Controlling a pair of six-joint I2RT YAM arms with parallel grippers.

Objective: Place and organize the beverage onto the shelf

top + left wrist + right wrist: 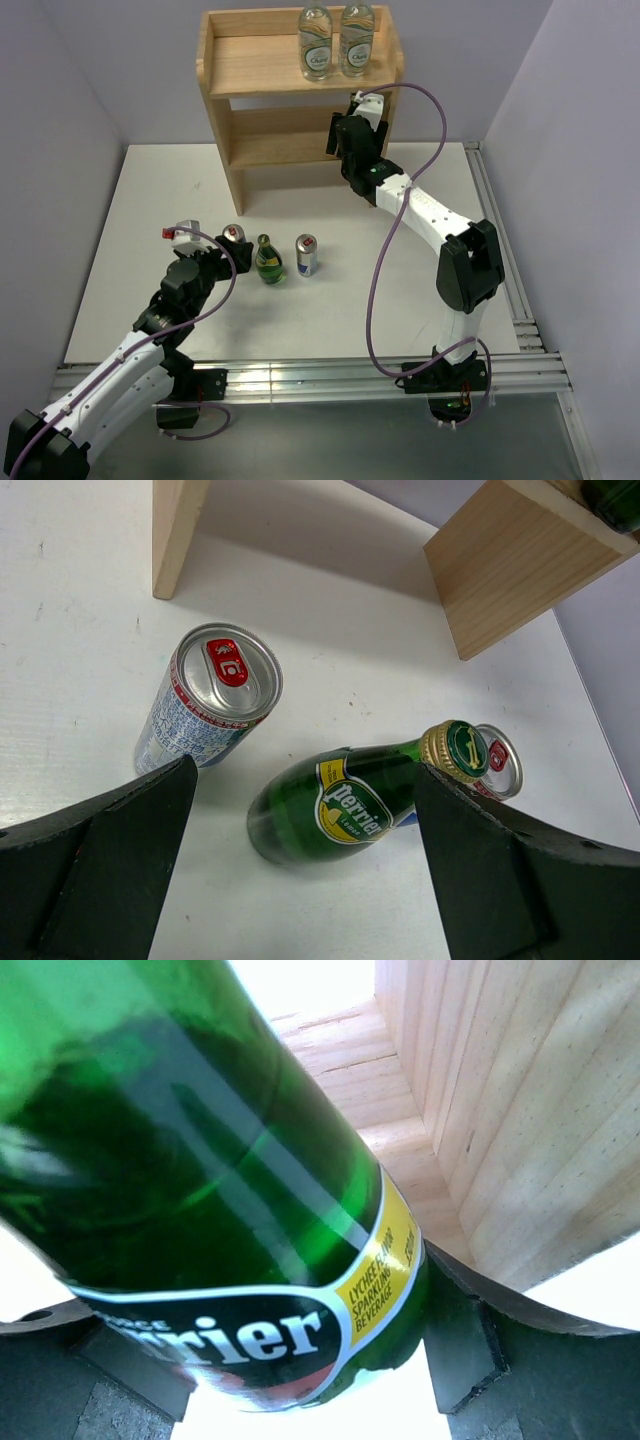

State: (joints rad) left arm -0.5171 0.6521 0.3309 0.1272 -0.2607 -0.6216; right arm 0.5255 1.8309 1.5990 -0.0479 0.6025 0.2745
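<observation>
One green bottle (200, 1160) is pinched in the right jaws at the middle board of the shelf (225, 95), close to its right wall. It could bump that wall, or tip over if let go while leaning. The left jaws are spread and hold nothing. Two water bottles (316, 40) stand on top. Two cans (233, 235) and a second green bottle (268, 262) wait on the table (150, 200).

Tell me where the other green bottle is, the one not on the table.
The green bottle is held in the right gripper, at the right end of the shelf's middle tier in the top view, below the two water bottles.
</observation>
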